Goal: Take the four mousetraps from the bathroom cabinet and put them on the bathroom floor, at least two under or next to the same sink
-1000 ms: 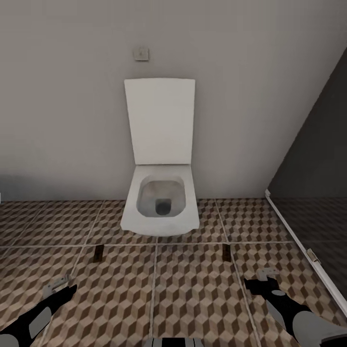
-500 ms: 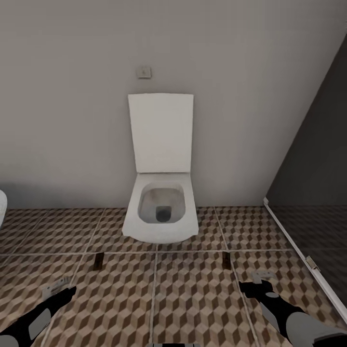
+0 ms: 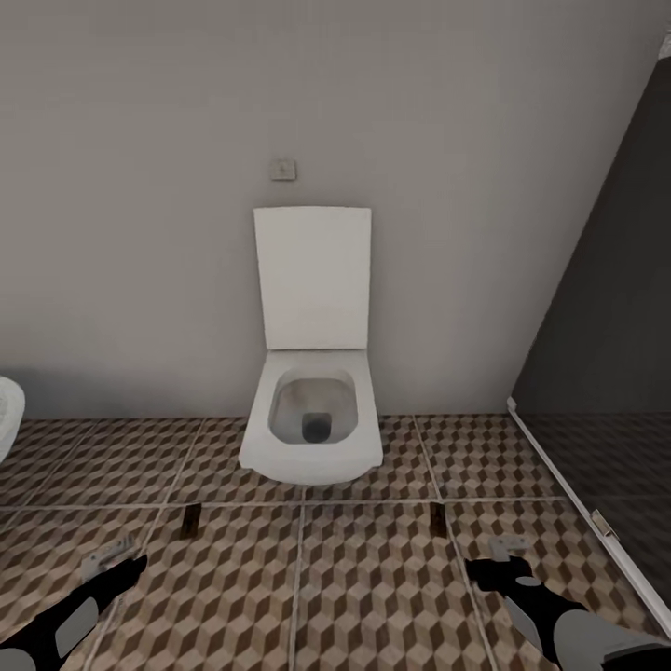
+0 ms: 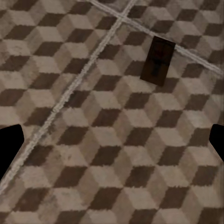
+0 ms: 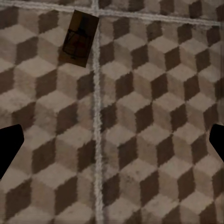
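Whole head view has shifted since a second ago: toilet and wall plate sit lower in frame, a white curved rim has come in at the left edge, so the camera has drawn back or tilted up; the things themselves look unmoved. Nearest, the left gripper hangs low over the bathroom floor, fingers spread wide with nothing between them; the wrist view shows its dark fingertips far apart over bare tile. The right gripper is likewise parted and empty. Just ahead of each, one mousetrap lies flat on the tiles: the left mousetrap by a grout line, a dark brown board with faint wire, seen closer from the left wrist; the right mousetrap beside another grout line, closer from the right wrist, wire outline just visible, red mark faintly made out. Both rest apart from the toilet, one to each side of its front. Beyond, the raised toilet lid, a small wall plate, grey wall, and a dark glass panel to the right. Judgement: two traps appear set down, so the work is about halfway; no cabinet shows here, and only the rim of what looks like a sink. Next calls for turning away to fetch the remaining two, and checking these lie by a sink.
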### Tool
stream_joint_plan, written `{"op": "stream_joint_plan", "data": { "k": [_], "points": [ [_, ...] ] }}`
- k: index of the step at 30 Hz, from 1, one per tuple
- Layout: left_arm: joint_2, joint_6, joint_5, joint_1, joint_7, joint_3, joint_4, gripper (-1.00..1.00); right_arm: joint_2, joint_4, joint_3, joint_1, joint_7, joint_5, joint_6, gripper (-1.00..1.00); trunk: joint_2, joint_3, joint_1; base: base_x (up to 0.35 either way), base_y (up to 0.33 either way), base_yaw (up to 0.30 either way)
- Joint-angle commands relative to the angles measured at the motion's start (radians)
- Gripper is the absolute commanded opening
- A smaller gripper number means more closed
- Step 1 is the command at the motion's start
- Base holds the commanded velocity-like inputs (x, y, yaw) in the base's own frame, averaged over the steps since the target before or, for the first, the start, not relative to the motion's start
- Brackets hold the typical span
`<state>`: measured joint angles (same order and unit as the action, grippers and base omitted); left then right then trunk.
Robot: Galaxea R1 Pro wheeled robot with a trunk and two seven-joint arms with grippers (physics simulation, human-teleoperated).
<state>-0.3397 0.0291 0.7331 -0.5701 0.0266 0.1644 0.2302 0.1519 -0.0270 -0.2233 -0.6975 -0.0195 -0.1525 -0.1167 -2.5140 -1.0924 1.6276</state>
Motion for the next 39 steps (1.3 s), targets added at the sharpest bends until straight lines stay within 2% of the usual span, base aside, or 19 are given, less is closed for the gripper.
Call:
{"op": "stream_joint_plan", "data": {
  "k": [1,6,10,13,14,19,23,30,39],
  "points": [
    [-0.001,0.003,0.010,-0.001,0.003,0.008,-0.002,1.00,0.000,0.006,-0.009,0.000,-0.002,-0.010,-0.003,1.00,0.000,0.003,-0.001,0.000,0.000,0.000],
    [-0.002,0.002,0.008,-0.001,0.003,0.011,-0.004,1.00,0.000,0.030,-0.009,0.000,-0.002,-0.009,-0.003,1.00,0.001,0.023,-0.003,0.000,0.000,0.000],
    [-0.002,0.002,-0.011,-0.001,0.003,0.022,-0.008,1.00,0.001,0.046,-0.010,0.001,-0.002,-0.008,-0.004,1.00,0.002,0.038,-0.005,0.000,0.000,0.000],
    [0.000,0.002,-0.034,-0.001,0.003,0.030,-0.014,1.00,0.001,0.050,-0.010,0.002,-0.002,-0.007,-0.005,1.00,0.003,0.050,-0.006,0.000,0.000,0.000],
    [0.002,0.002,-0.052,-0.001,0.003,0.036,-0.018,1.00,0.000,0.053,-0.010,0.002,-0.002,-0.007,-0.006,1.00,0.003,0.053,-0.006,0.000,0.000,0.000],
    [0.007,0.001,-0.102,-0.001,0.004,0.051,-0.026,1.00,0.000,0.058,-0.010,0.007,0.000,-0.007,-0.005,1.00,0.004,0.073,-0.009,0.000,0.000,0.000],
    [0.009,0.001,-0.128,-0.001,0.004,0.058,-0.049,1.00,-0.001,0.066,-0.011,0.010,0.002,-0.007,-0.005,1.00,0.005,0.088,-0.011,0.000,0.000,0.000],
    [0.018,0.003,-0.144,-0.001,0.004,0.062,-0.116,1.00,-0.008,0.089,-0.011,0.020,0.004,-0.007,-0.005,1.00,0.007,0.115,-0.014,0.000,0.000,0.000],
    [0.035,0.003,-0.147,0.000,0.004,0.064,-0.156,1.00,-0.016,0.094,-0.011,0.028,0.004,-0.010,-0.004,1.00,0.009,0.150,-0.018,0.000,0.000,0.000]
  ]
}}
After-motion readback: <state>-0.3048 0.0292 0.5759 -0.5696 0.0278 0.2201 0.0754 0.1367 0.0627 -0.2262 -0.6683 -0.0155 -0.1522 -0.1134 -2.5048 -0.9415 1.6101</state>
